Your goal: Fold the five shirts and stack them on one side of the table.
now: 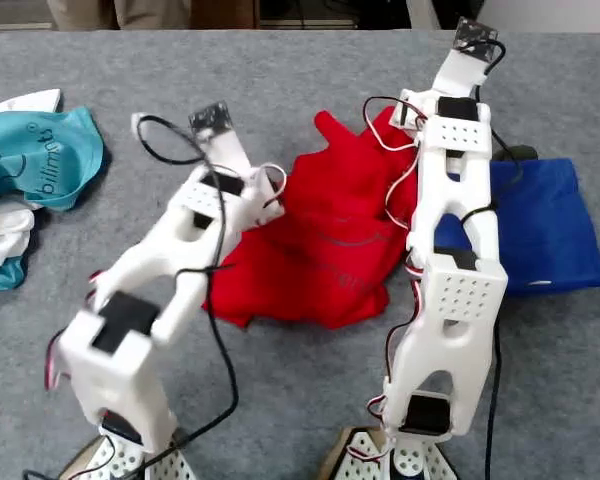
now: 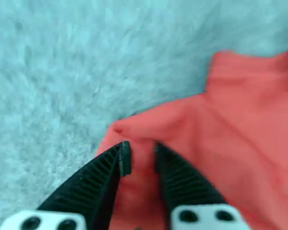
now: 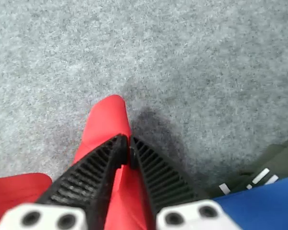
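A crumpled red shirt [image 1: 325,245] lies on the grey table between my two arms. My left gripper [image 1: 268,192] is at its far-left edge; the left wrist view shows that gripper [image 2: 139,154] partly open around a fold of the red shirt [image 2: 221,124]. My right gripper [image 1: 408,110] is at the shirt's far right corner. In the right wrist view it [image 3: 129,143] is shut on a narrow tip of the red shirt [image 3: 107,117], just above the table. A folded blue shirt [image 1: 540,225] lies at the right. A teal shirt [image 1: 40,155] and white shirts [image 1: 2,232] lie bunched at the left edge.
A dark olive piece of cloth [image 3: 273,167] lies beside the blue shirt [image 3: 259,211], past my right gripper. Cables hang from both arms over the red shirt. Bare grey table [image 1: 280,80] stretches along the far side and in front of the red shirt.
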Robot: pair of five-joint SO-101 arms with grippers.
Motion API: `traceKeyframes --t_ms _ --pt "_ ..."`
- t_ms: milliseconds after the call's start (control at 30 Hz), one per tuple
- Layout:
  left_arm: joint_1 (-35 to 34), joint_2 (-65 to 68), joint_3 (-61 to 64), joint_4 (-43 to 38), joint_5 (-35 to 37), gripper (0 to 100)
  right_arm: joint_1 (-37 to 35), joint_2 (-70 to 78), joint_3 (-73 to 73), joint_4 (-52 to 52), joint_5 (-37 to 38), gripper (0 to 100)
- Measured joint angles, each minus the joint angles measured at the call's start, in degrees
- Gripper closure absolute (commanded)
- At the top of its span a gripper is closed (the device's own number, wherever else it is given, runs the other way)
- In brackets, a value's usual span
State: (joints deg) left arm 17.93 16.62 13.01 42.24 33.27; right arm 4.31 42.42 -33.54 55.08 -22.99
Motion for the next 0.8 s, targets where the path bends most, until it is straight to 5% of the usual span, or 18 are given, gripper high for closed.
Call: traceKeyframes --t_ms 133,333,600,800 --pt "0.0 2.6 -5.9 8.2 3.9 77 0.0 0.0 0.0 0.0 0.0 98.4" --pt "1.3 8.5 -10.6 9.8 4.3 99 0.0 0.4 0.0 0.0 0.0 98.4" --pt "1.1 12.6 -18.2 15.5 2.0 98 0.0 0.4 0.0 0.0 0.0 98.4" --pt "-7.3 12.9 -20.4 20.0 2.3 98 0.0 0.4 0.0 0.0 0.0 98.4"
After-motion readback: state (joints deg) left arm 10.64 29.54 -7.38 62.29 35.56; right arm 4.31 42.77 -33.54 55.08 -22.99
